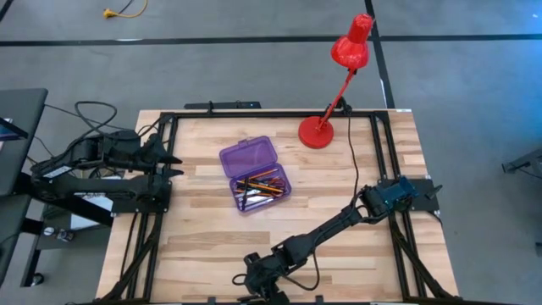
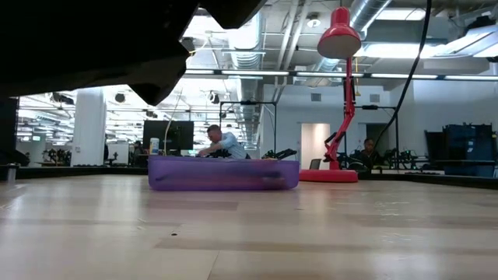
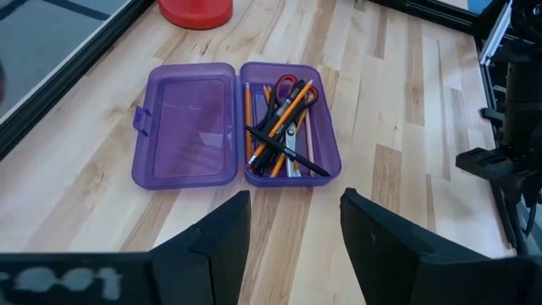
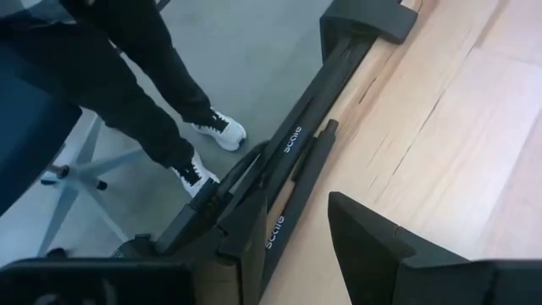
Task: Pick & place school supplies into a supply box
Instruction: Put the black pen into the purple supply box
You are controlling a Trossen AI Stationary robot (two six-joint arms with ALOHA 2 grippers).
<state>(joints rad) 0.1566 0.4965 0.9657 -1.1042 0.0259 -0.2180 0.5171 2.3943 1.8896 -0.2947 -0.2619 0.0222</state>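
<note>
Open purple pencil case [image 1: 255, 174] in the middle of the table [image 1: 203, 237], filled with supplies, both arms away from it.

The case lies with its empty lid flat beside the tray; the tray holds orange pencils [image 3: 286, 110], black pens [image 3: 284, 151] and red-handled scissors [image 3: 286, 83], crossed in a loose pile. The left wrist view shows this sorting clearly; the low view shows only the case's purple side wall [image 2: 223, 174] and a red lamp [image 2: 339, 117] behind it. The left gripper [image 1: 174, 165] hovers at the table's left, fingers spread, holding nothing. The right gripper [image 1: 254, 284] sits at the near edge, fingers spread, empty. Its wrist view reads "scale" on the black frame rail [image 4: 286, 152] and shows a person's legs [image 4: 152, 93] and shoes.
</note>
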